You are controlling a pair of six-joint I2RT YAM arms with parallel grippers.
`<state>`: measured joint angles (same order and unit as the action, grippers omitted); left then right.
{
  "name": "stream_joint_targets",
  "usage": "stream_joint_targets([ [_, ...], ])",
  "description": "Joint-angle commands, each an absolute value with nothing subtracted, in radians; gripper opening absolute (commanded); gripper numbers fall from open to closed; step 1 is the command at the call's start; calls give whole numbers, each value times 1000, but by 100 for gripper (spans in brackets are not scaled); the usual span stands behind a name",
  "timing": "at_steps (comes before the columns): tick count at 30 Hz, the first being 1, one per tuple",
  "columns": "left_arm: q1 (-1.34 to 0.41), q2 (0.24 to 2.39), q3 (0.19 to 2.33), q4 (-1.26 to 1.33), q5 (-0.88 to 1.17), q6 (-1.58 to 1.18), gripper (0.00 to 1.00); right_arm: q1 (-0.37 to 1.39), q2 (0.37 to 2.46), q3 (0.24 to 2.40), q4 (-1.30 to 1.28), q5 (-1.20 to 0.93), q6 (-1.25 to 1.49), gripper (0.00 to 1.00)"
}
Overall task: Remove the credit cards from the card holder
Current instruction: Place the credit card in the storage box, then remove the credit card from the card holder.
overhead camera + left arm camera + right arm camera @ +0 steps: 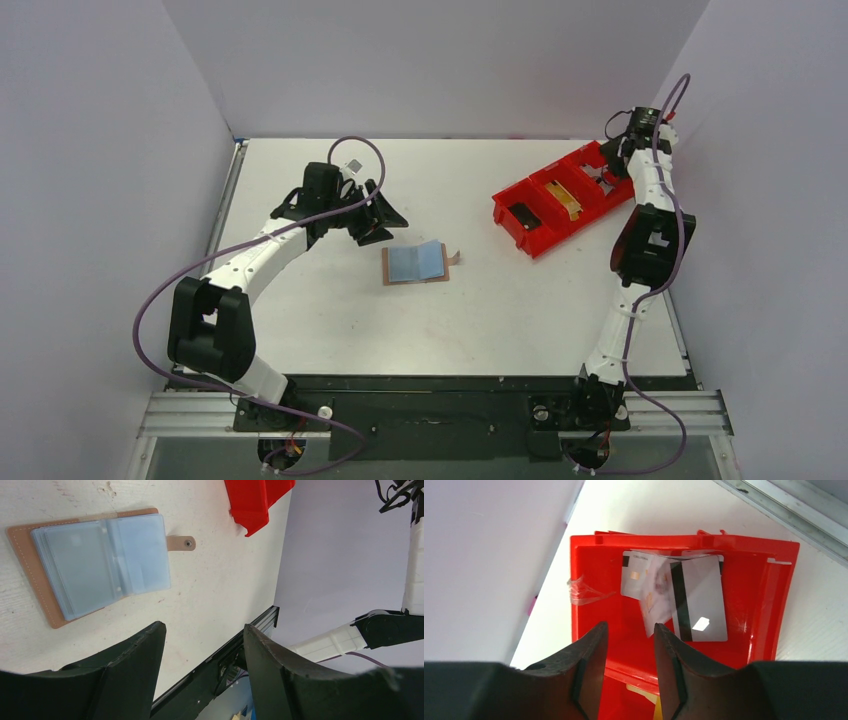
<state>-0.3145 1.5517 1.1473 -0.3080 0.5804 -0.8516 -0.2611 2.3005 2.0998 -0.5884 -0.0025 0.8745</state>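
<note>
Looking at the bench: card holder [415, 263] lies open flat on the white table [330, 320], roughly mid-table, pale blue-grey inner sleeves facing up [95, 565]. Tan outer cover shows as a border around them. Its tab [181, 543] sticks out on the side toward the red tray [560, 200], flat on the table. Can't tell whether any cards are in the sleeves.

Left gripper [372, 222] hangs just beside the holder's far-left corner, not touching. Its fingers are partly open with nothing between them [202, 635]; the left wrist view shows only bare table in the gap.

Right gripper [612, 170] is over the far end compartment of the tray, well apart from the holder. Fingers are parted with a narrow gap [630, 630], nothing pinched that I can see. Below it several cards [699, 600] lie overlapped in that compartment: one shows a black magnetic stripe, one a chip; a pale one, just released, is dropping in skewed, its corner pointing into the gap.

Middle compartment holds a yellow item [568, 198], near compartment a dark one [522, 213]. Clear tape [586, 592] on the tray's left wall.
</note>
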Motion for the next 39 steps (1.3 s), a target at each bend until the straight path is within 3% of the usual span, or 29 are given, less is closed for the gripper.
stream_joint_targets([
  [1, -313, 1525, 1178, -302, 569, -833, 56, -257, 2260, 2161, -589, -33, 867, 37],
  [14, -311, 1524, 1198, -319, 573, -822, 57, -186, 2065, 2095, -628, -27, 844, 39],
  [25, -311, 1519, 1187, -358, 527, -776, 57, -21, 1724, 1684, -562, -39, 799, 48],
  [33, -310, 1517, 1188, -407, 433, -731, 57, 240, 1548, 1428, -508, -28, 761, 49],
  [39, -304, 1514, 1170, -431, 368, -701, 57, 456, 1555, 1326, -456, -29, 757, 49],
])
